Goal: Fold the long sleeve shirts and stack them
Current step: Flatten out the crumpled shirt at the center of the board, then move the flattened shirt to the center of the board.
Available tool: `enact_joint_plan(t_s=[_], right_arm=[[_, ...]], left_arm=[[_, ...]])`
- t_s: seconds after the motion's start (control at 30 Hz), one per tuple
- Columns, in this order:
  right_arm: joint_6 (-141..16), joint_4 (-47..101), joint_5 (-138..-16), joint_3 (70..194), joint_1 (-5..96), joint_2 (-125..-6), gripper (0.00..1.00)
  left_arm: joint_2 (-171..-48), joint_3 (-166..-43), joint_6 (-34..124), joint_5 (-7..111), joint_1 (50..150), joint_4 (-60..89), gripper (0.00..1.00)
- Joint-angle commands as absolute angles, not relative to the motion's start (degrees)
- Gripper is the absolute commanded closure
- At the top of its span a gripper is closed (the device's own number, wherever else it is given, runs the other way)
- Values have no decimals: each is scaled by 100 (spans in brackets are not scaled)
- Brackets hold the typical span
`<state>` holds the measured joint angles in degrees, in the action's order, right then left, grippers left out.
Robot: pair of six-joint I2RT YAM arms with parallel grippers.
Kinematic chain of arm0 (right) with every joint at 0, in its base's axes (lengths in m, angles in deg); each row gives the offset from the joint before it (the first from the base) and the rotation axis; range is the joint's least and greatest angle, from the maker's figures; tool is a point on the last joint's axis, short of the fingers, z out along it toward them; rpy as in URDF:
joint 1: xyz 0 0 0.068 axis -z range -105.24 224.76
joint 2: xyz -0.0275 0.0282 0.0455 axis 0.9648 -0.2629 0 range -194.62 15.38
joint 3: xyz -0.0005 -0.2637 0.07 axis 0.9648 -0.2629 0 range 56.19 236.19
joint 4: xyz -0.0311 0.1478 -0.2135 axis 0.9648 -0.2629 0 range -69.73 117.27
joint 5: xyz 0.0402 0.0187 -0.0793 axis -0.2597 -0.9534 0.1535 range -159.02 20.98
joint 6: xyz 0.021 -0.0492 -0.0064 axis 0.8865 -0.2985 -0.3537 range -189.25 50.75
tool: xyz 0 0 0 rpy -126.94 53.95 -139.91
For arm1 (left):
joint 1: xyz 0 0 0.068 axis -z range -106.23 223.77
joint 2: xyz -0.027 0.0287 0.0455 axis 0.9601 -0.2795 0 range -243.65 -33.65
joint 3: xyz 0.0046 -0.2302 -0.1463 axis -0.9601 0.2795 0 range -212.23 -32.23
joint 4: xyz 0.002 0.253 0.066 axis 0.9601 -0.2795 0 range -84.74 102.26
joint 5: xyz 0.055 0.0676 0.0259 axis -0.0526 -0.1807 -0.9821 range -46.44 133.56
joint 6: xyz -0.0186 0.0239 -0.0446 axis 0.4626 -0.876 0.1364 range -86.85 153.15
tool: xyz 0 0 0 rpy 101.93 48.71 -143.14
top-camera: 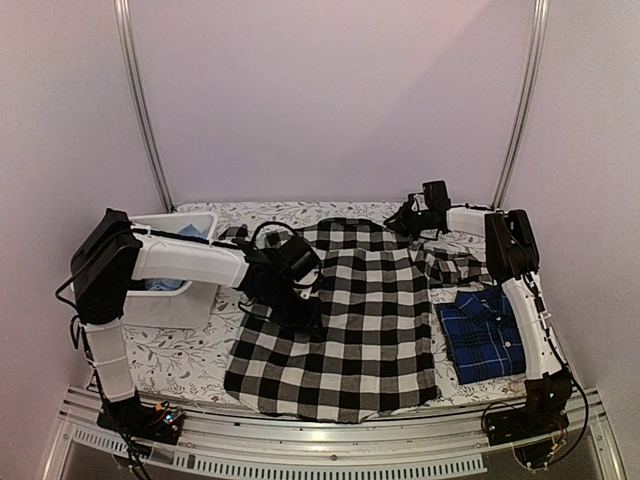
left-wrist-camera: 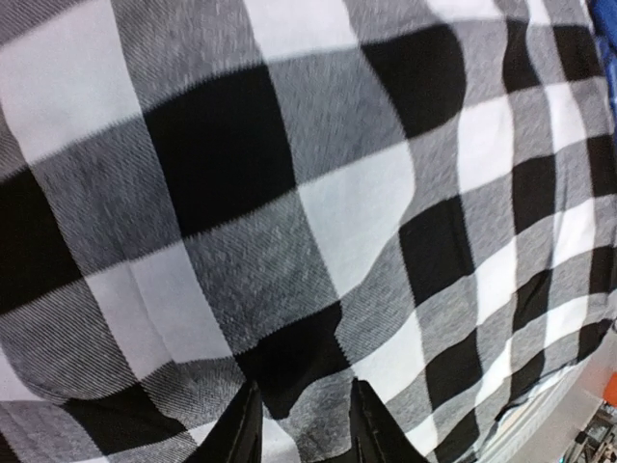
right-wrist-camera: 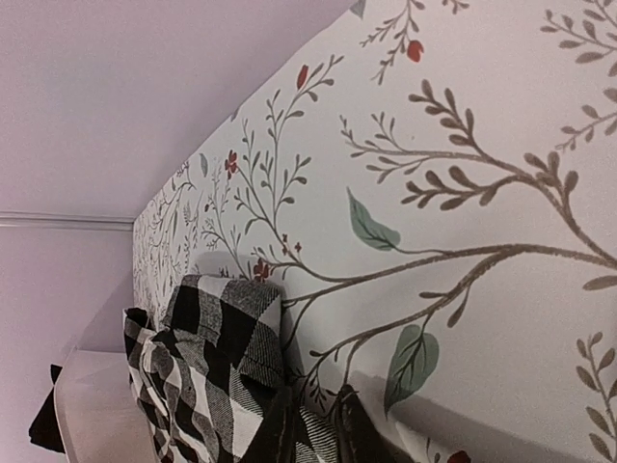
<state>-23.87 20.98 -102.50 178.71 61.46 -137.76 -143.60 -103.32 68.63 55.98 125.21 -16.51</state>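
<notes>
The black-and-white check shirt [top-camera: 370,330] lies spread flat in the middle of the table, collar end away from the arms. Its right sleeve [top-camera: 455,262] is bunched beside it. My left gripper [top-camera: 297,275] is over the shirt's body, left of its middle. In the left wrist view its fingers [left-wrist-camera: 241,434] stand apart over the check cloth [left-wrist-camera: 289,193]. My right gripper [top-camera: 405,218] is at the shirt's far right shoulder. Its narrow jaws are opening at the check cloth [right-wrist-camera: 212,347] low over the table. The navy plaid shirt [top-camera: 485,335] lies folded at the right.
A white bin [top-camera: 165,300] with blue cloth in it stands at the left, under my left arm. The floral tablecloth [right-wrist-camera: 463,193] covers the table. Metal rails run along the near edge, and two upright posts stand at the back.
</notes>
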Motion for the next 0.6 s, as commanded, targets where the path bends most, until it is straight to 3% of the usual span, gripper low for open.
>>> enact_joint_plan(t_s=[0.0,0.27,0.57], right_arm=[[-3149,1647,-10403,17840,6049,-12900,83],[-3946,1101,-9661,16111,5604,-11328,71],[-4188,1326,-8907,14065,5431,-10255,70]], left_arm=[[-14340,-10916,6669,5492,12168,-1753,68],[-15021,-11955,6652,4670,11312,-1645,68],[-16175,-13179,6387,4372,10593,-1875,68]])
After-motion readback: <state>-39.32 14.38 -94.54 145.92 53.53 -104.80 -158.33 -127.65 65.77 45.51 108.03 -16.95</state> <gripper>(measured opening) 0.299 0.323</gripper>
